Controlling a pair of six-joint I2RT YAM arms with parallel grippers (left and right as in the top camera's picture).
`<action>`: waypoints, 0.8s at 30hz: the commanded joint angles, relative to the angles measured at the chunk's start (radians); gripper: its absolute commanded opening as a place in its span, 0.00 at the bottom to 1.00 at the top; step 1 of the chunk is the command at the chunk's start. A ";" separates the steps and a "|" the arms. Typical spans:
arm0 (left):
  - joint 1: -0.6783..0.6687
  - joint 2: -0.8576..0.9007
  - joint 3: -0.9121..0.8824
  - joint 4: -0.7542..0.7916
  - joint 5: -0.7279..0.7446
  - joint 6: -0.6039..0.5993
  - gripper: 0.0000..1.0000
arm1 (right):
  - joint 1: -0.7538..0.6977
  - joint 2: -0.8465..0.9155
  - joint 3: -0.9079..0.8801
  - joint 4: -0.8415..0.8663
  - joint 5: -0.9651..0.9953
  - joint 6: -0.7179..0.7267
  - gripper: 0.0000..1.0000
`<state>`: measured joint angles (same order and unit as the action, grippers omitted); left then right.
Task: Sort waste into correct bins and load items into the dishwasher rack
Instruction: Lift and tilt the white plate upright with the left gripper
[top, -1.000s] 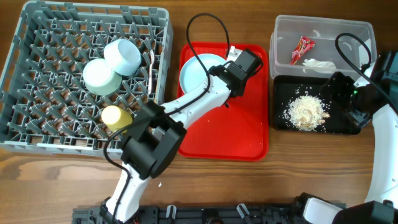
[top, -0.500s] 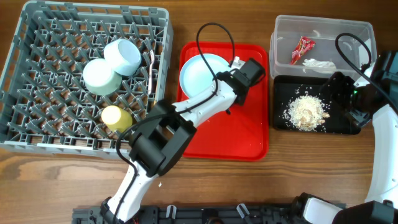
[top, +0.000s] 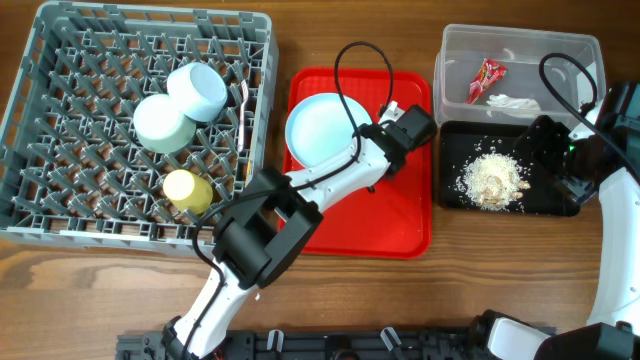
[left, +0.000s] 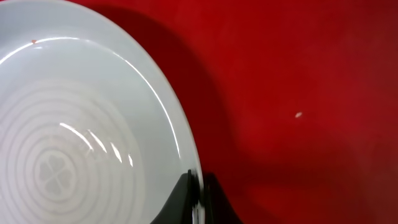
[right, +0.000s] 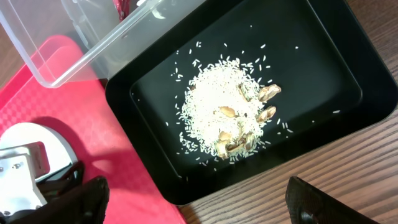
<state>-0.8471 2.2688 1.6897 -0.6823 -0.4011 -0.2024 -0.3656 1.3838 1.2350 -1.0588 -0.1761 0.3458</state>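
A pale blue plate (top: 318, 130) lies on the red serving tray (top: 400, 225). My left gripper (top: 370, 142) is shut on the plate's right rim. In the left wrist view the rim of the plate (left: 81, 124) runs down between the two black fingertips of the left gripper (left: 198, 202). My right gripper (top: 553, 160) hangs open over the black tray (top: 450, 135), above the beige food scraps (right: 227, 115). The clear tub (top: 520, 40) holds the red wrapper (top: 487, 78) and the white napkin (top: 512, 101). Two blue bowls (top: 160, 122) and a yellow-green cup (top: 185, 188) sit in the grey dishwasher rack (top: 60, 120).
A white fork (top: 243, 115) stands along the rack's right side. The left arm's cable (top: 360, 60) loops over the red tray's top. The black tray and clear tub sit side by side at the right, next to the tray's edge (right: 56, 74).
My left gripper lowered to the plate's right rim and shut on it. The right arm has not moved.
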 joint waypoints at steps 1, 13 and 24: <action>-0.020 0.021 0.026 -0.026 -0.157 0.094 0.04 | -0.002 0.011 0.014 -0.002 -0.010 -0.003 0.92; -0.108 0.008 0.032 -0.041 -0.294 0.199 0.04 | -0.002 0.011 0.014 -0.002 -0.010 -0.003 0.91; -0.106 -0.003 0.032 -0.042 -0.298 0.199 0.04 | -0.002 0.011 0.014 -0.004 -0.009 -0.003 0.91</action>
<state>-0.9565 2.2723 1.7012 -0.7223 -0.6693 -0.0154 -0.3656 1.3838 1.2350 -1.0592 -0.1761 0.3458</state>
